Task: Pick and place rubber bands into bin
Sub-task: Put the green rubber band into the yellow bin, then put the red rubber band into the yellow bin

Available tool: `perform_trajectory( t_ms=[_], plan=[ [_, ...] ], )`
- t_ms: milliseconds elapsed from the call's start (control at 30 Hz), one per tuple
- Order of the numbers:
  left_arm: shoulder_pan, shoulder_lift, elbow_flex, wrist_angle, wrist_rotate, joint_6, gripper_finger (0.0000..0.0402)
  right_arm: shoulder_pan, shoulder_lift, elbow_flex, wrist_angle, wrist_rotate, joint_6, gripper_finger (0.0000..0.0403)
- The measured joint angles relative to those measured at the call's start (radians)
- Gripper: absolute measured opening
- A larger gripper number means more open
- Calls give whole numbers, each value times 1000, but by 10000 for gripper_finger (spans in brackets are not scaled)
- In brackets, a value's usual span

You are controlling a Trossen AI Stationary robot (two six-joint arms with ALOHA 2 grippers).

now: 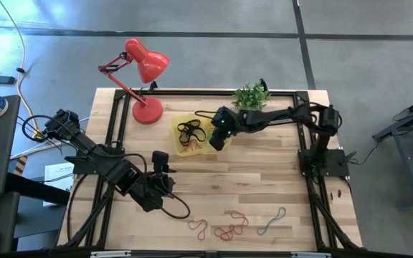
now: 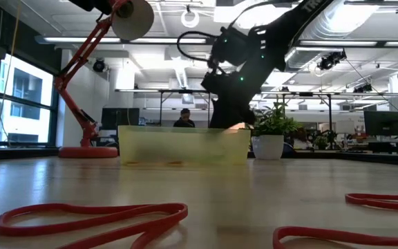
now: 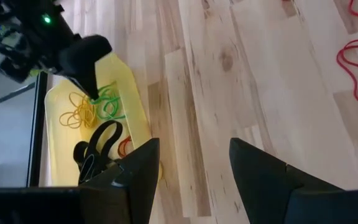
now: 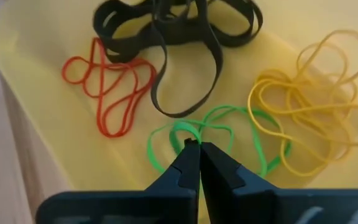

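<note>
Green rubber band [image 4: 213,134] lies in the yellow bin [image 1: 181,147], pinched by the right claw [image 4: 199,152] with its jaws closed. My guess: it needs releasing there. Left claw [image 3: 191,165] gapes, holding nothing, above the desk [image 1: 264,186] near the remaining bands [image 1: 228,228].

The right claw [image 1: 219,136] hangs over the yellow bin [image 1: 181,123]; red rubber bands [image 1: 228,228] lie near the table's front edge.
</note>
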Motion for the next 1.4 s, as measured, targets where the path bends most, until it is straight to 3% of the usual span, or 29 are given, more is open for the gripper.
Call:
perform_trajectory(
  t_ms=[200, 533, 700, 867, 1067, 1233, 1400],
  plan=[
    [0, 0, 0, 0, 0, 0, 184, 0, 22, 0, 3, -30, 15, 32],
    [0, 0, 0, 1, 0, 1, 184, 1, 18, 0, 15, -68, 35, 167],
    [0, 0, 0, 32, 28, 57, 184, 41, -66, 0, 28, -17, -16, 205],
    [0, 1, -23, 172, 139, 249, 184, 126, -224, 0, 12, 105, -121, 210],
    [18, 4, -70, 315, 205, 326, 184, 256, -423, 0, -133, 240, -117, 194],
    [61, 45, -130, 458, 348, 330, 184, 421, -534, 1, -308, 372, -2, 178],
    [91, 140, -151, 608, 483, 329, 184, 612, -543, 1, -477, 487, 184, 164]
  ],
)
